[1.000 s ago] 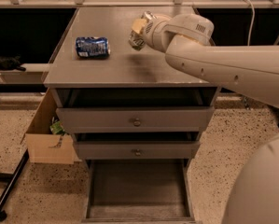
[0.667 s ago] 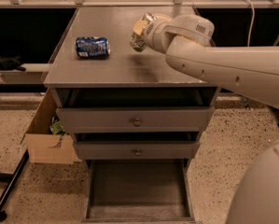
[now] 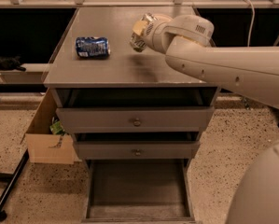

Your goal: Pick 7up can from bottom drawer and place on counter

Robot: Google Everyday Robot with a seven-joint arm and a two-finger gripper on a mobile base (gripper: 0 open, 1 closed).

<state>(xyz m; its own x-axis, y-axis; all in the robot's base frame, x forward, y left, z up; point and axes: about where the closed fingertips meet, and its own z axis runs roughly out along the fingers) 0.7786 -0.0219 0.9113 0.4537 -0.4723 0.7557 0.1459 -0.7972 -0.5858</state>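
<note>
My gripper (image 3: 140,31) is above the middle of the grey counter (image 3: 111,69) and is opening around a small can (image 3: 138,43), the 7up can, a little above the surface. Only its silver end and dark side show; the fingers hide the rest. The white arm (image 3: 223,64) comes in from the right. The bottom drawer (image 3: 138,190) is pulled open below, and its flat grey floor is bare.
A blue and white can (image 3: 92,47) lies on its side on the counter's left. Two knob-fronted drawers (image 3: 135,120) sit partly open above the bottom drawer. A cardboard box (image 3: 48,134) stands on the floor to the left of the cabinet.
The gripper with the can has stayed over the middle of the counter, shifting only slightly. Nothing else has moved.
</note>
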